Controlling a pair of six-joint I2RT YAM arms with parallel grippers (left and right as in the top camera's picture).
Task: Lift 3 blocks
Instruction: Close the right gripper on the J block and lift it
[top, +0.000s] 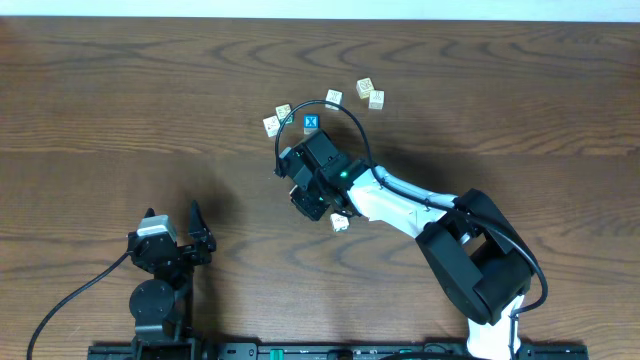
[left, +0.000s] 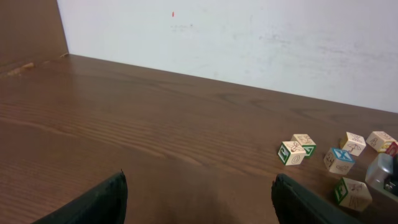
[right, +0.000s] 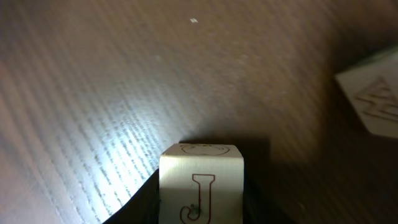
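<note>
A cream block (right: 200, 186) with a dark letter J sits between the dark fingers of my right gripper (right: 200, 208), which press on both its sides. From overhead this block is hidden under the right gripper (top: 308, 197); whether it touches the table I cannot tell. Another cream block (top: 340, 222) lies beside the right arm and shows again as the block (right: 373, 93) at the right edge of the wrist view. More cream blocks (top: 271, 125) (top: 334, 97) lie farther back. My left gripper (top: 172, 222) (left: 199, 199) stands open over bare table at the front left.
A blue cube with a white X (top: 311, 123) (left: 339, 160) sits among the back cluster, with green-tinted cubes (left: 291, 152) (left: 352, 193) near it. Two further cubes (top: 366, 87) (top: 377, 99) lie at the back right. A white wall (left: 249, 37) bounds the table's far edge.
</note>
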